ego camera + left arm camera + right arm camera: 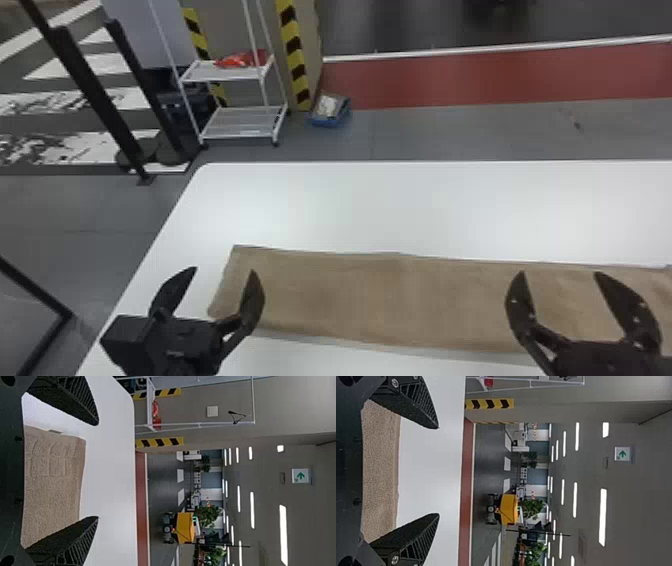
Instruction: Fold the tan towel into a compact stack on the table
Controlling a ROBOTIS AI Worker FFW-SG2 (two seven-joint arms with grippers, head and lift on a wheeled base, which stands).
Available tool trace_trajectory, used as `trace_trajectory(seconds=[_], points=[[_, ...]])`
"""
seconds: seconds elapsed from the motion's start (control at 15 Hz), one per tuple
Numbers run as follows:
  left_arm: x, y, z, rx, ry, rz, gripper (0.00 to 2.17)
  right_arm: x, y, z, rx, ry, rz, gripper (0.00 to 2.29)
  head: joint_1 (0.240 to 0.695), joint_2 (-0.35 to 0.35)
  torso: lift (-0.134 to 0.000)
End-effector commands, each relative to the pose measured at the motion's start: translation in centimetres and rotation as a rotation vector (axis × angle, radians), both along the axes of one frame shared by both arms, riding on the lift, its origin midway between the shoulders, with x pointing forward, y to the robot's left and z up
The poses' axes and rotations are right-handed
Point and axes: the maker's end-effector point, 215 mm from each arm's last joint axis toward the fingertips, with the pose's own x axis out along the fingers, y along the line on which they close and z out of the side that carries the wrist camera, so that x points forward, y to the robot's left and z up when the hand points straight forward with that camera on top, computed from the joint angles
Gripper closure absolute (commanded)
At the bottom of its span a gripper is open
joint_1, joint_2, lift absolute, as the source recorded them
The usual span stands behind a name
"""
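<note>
So there's a fair bit of stuff behind the white table (400, 210): a white cart (222, 74) with something red (235, 61) on its upper shelf, a blue bin (330, 122) with bits in it on the floor, and some black posts (95, 90) off to the left. A dull red floor strip (450, 85) runs past the far side too, and the left wrist view catches a yellow machine (185, 527) way back in the hall. All that is off the table; what actually blocks the view of the towel is the grippers, which cover bits of it from the head camera.

Quick headcount: one towel, one table, one cart with two shelves, one blue bin, two grippers. Both the left gripper (224, 271) and the right gripper (560, 274) have their jaws spread wide with nothing pinched between them.

As for the tan towel (380, 300), it's lying flat on the near part of the table as one long band, going from near the left side right out past the head view's right edge. Pretty smooth overall, edges a tad wavy, left end kinda slanted. Up close it's fuzzy, with a raised blocky pattern near one end
</note>
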Motion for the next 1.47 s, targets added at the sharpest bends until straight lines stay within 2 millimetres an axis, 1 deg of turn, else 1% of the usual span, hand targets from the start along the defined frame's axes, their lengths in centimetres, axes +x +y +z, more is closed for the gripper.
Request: trace_trajectory(seconds=[0.0, 0.8, 0.87, 1.13, 1.2, 1.33, 1.4], points=[[0.0, 0.0, 0.0, -0.002, 0.000, 0.001, 0.02, 0.0, 0.1, 0.0, 0.001, -0.001, 0.001, 0.10, 0.695, 0.187, -0.114], [0.0, 0.0, 0.0, 0.000, 0.000, 0.006, 0.02, 0.0, 0.0, -0.1, 0.001, 0.002, 0.000, 0.10, 0.695, 0.188, -0.114], [0.0, -0.2, -0.1, 0.002, 0.004, 0.003, 0.02, 0.0, 0.0, 0.1, 0.005, -0.006, 0.003, 0.10, 0.695, 0.188, -0.114], [-0.2, -0.8, -0.1, 0.006, 0.011, 0.000, 0.02, 0.1, -1.1, 0.2, 0.012, -0.016, -0.002, 0.10, 0.695, 0.180, -0.114], [-0.1, -0.8, -0.3, 0.003, 0.022, -0.002, 0.02, 0.2, -1.4, 0.2, 0.011, -0.015, -0.007, 0.10, 0.695, 0.174, -0.114], [0.3, -0.7, -1.5, -0.017, 0.070, -0.009, 0.02, 0.1, -2.5, 0.0, 0.005, -0.013, -0.019, 0.10, 0.695, 0.160, -0.114], [0.8, -0.7, -1.7, -0.047, 0.087, -0.019, 0.02, 0.0, -2.8, -0.2, 0.003, -0.008, -0.024, 0.10, 0.695, 0.154, -0.114]])
